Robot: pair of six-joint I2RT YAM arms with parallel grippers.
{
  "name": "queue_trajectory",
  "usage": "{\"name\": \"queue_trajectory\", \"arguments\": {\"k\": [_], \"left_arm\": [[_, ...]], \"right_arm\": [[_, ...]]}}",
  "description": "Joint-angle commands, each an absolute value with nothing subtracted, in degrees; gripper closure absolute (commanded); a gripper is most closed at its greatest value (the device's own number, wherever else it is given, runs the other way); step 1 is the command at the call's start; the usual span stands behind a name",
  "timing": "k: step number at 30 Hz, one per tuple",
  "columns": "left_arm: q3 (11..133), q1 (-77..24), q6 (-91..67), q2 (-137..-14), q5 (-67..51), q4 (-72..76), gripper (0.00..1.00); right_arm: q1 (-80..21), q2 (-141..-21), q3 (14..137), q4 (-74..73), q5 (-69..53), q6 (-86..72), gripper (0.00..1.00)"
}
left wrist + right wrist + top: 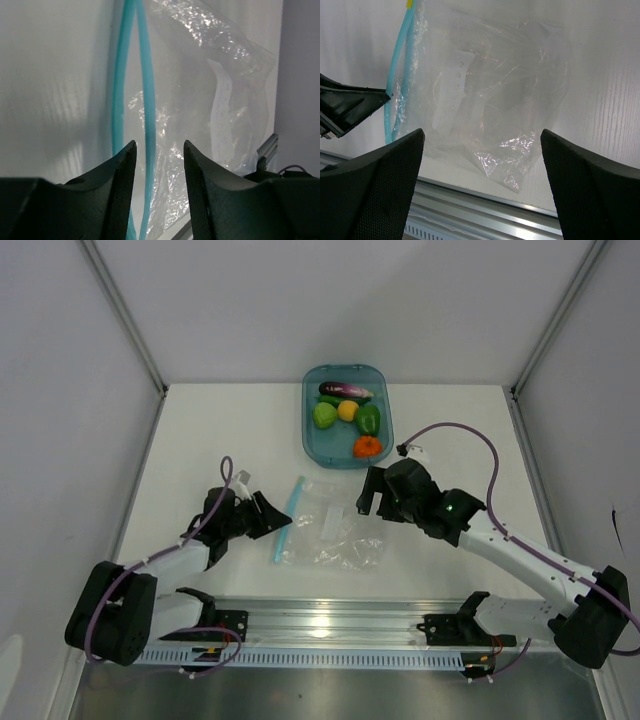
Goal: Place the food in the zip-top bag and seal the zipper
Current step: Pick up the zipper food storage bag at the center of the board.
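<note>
The clear zip-top bag (335, 530) lies flat and empty on the white table between my grippers. Its light blue zipper (286, 518) runs along its left edge. My left gripper (268, 515) is open at the zipper; in the left wrist view (159, 155) one strand of the zipper (146, 90) runs between the jaws, untouched. My right gripper (372, 495) is wide open and empty, hovering at the bag's far right; the right wrist view (482, 137) looks down on the bag (490, 90). The food sits behind: eggplant (345, 390), light green fruit (324, 415), yellow ball (347, 410), pepper (368, 419), orange-red piece (367, 446).
The food lies in a teal translucent tray (306, 430) at the back centre. An aluminium rail (330, 625) runs along the near table edge under the bag. White walls with metal posts close in the table on the left, right and back.
</note>
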State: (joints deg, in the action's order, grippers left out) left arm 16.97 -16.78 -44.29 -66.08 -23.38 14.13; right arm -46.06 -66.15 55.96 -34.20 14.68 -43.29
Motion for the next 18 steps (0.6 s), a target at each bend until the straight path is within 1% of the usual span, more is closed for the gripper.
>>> {"name": "queue_trajectory", "arguments": {"k": [1, 8, 11, 12, 13, 14, 16, 17, 18], "left_arm": [[15.47, -17.05, -46.49, -67.93, -31.19, 27.65, 0.55], [14.94, -17.31, -46.41, -73.82, -36.55, 32.68, 0.60], [14.85, -17.49, -46.93, -77.42, -37.96, 35.23, 0.65], [14.85, -17.49, -47.72, -78.13, -39.10, 36.38, 0.70], [14.42, -17.58, -48.16, -79.27, -39.63, 37.69, 0.71], [14.15, -17.75, -48.77, -79.80, -40.16, 39.88, 0.78], [14.24, -18.02, -49.13, -80.42, -41.48, 41.04, 0.86], [14.24, -18.19, -49.22, -80.51, -41.83, 41.65, 0.91], [14.59, -18.28, -49.31, -80.25, -42.10, 42.10, 0.99]], "right_arm": [[-46.41, -65.13, 56.25, -34.10, 16.70, -42.80, 0.01], [-46.32, -65.92, 56.25, -33.40, 16.17, -43.07, 0.01], [-46.32, -66.01, 56.25, -33.05, 16.17, -43.15, 0.01], [-46.32, -66.18, 56.25, -32.96, 16.08, -43.24, 0.01], [-46.32, -66.27, 56.25, -32.78, 15.82, -43.42, 0.01], [-46.32, -66.62, 56.42, -32.61, 15.82, -43.59, 0.01], [-46.41, -66.97, 56.69, -32.52, 15.64, -44.47, 0.01], [-46.41, -67.32, 57.30, -32.78, 15.82, -44.82, 0.01], [-46.49, -67.93, 57.57, -33.04, 15.99, -45.35, 0.01]]}}
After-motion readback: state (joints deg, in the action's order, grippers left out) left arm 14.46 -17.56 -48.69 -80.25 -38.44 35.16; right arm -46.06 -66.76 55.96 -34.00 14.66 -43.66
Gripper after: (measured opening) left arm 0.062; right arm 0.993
